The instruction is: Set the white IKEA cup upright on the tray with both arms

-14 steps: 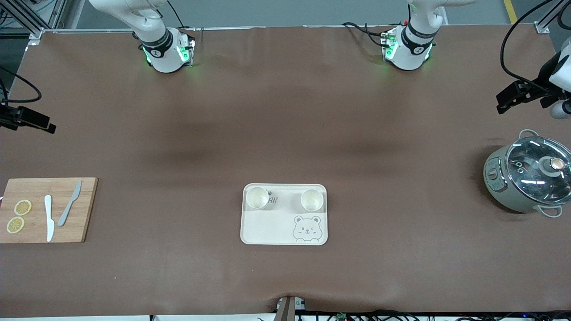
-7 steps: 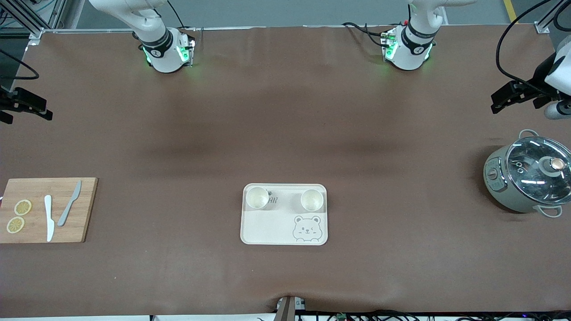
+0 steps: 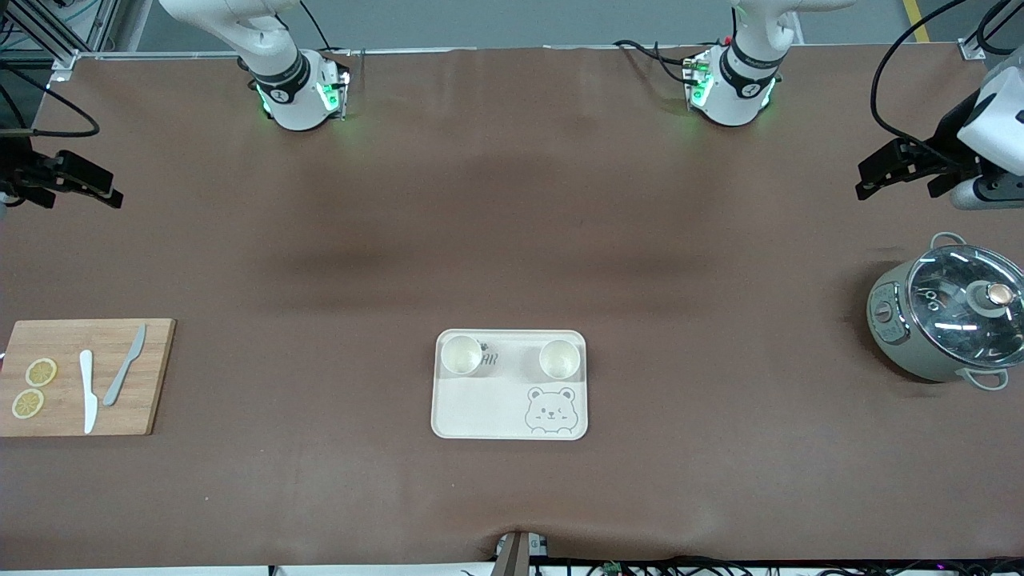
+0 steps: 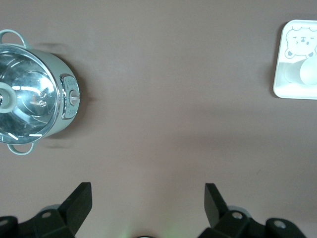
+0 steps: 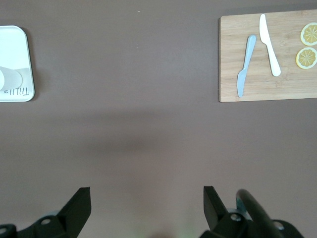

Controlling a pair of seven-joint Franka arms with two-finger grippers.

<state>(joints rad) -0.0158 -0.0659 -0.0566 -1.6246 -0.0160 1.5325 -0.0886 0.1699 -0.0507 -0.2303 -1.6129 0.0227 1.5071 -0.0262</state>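
The cream bear tray (image 3: 480,408) lies in the table's middle, near the front camera. Two white cups stand upright on it, one (image 3: 462,355) toward the right arm's end and one (image 3: 559,358) toward the left arm's end. My left gripper (image 3: 864,182) is open and empty, up in the air over the table's left-arm end beside the pot. My right gripper (image 3: 112,190) is open and empty over the right-arm end. In the left wrist view my left gripper (image 4: 147,198) shows bare table between its fingers, with the tray (image 4: 283,54) far off. In the right wrist view my right gripper (image 5: 147,198) shows the same, with the tray (image 5: 15,47) at the edge.
A grey-green pot with a glass lid (image 3: 948,320) stands at the left arm's end, also in the left wrist view (image 4: 29,94). A wooden cutting board (image 3: 60,352) with two knives and two lemon slices lies at the right arm's end, also in the right wrist view (image 5: 285,74).
Both grippers have drifted a little inward toward the table's middle, still open and empty. The tray and both cups have not moved.
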